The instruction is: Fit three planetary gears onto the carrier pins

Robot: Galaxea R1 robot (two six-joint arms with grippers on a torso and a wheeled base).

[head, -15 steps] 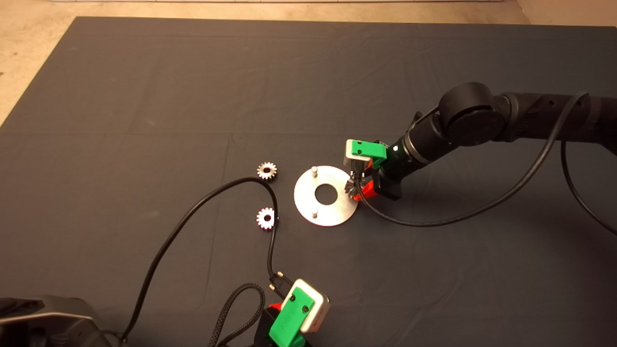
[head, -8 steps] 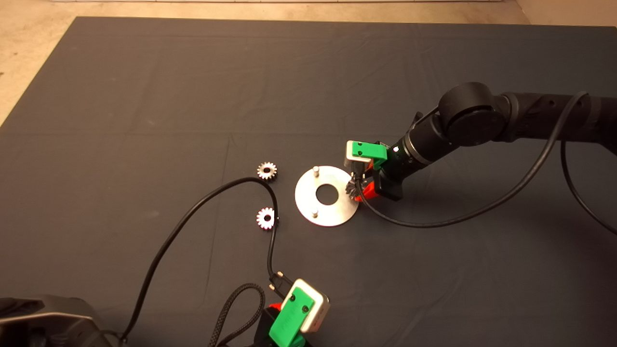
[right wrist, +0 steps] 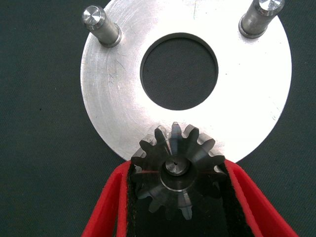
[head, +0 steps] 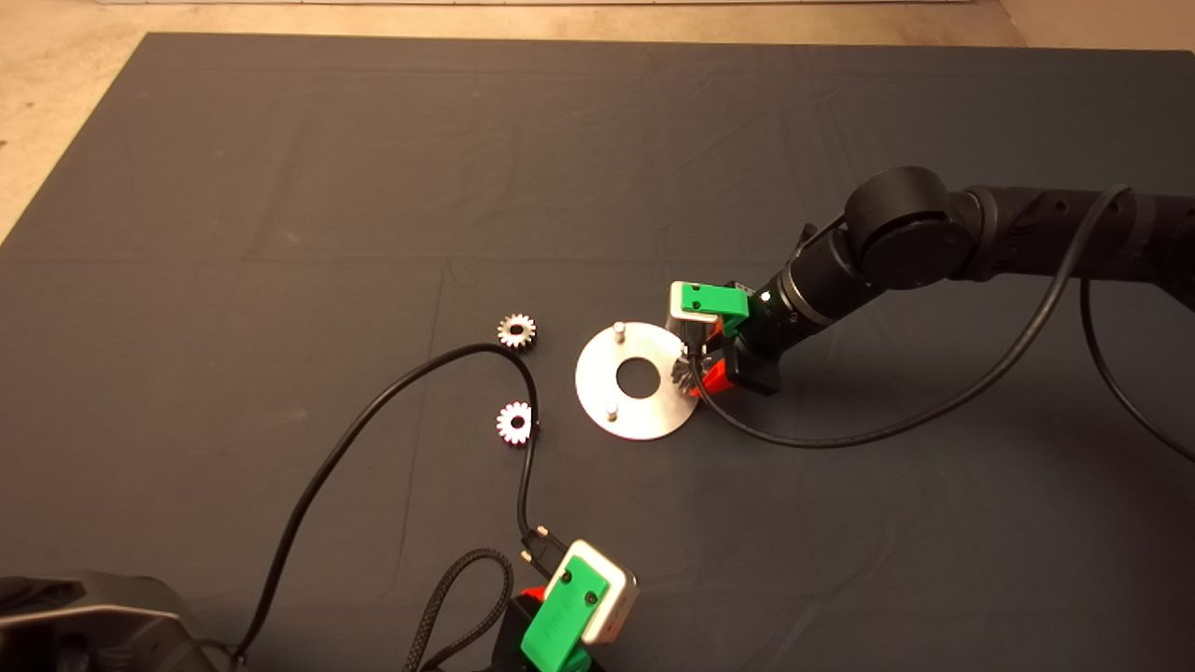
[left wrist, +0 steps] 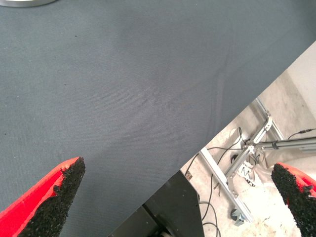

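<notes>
Right gripper [head: 695, 371] at the disc's [head: 653, 411] right rim, fingers [right wrist: 106, 207] clamped either side of one planetary gear [right wrist: 177, 171]. In the right wrist view, gear bore filled by a pin tip at its centre; gear seated over the third carrier pin, or very nearly so, how far down cannot be told. Gear teeth overlapping the disc edge nearest the gripper.

Two remaining carrier pins bare and upright: one [head: 618, 328] at the disc's far side, one [head: 611, 410] at its near side, both visible also in the right wrist view [right wrist: 100, 25] [right wrist: 261, 17]. Central hole of disc open.

Two further gears flat on the dark mat [head: 280, 187], left of the disc and apart from it: one [head: 516, 330] farther back, one [head: 514, 423] nearer, touching or just beside a black cable [head: 373, 411] that loops across the mat.

Left gripper [head: 569, 616] parked at the lower edge of the head view, fingers spread wide and empty; left wrist view showing only mat and floor beyond.

Step in hand, by judgement: first of three gears being placed on its pin. Next move likely calls for release without tilting the gear, a straight lift clear of the teeth, then a reach to a loose gear. Risk: disc unrestrained on the mat, liable to shift under side load.
</notes>
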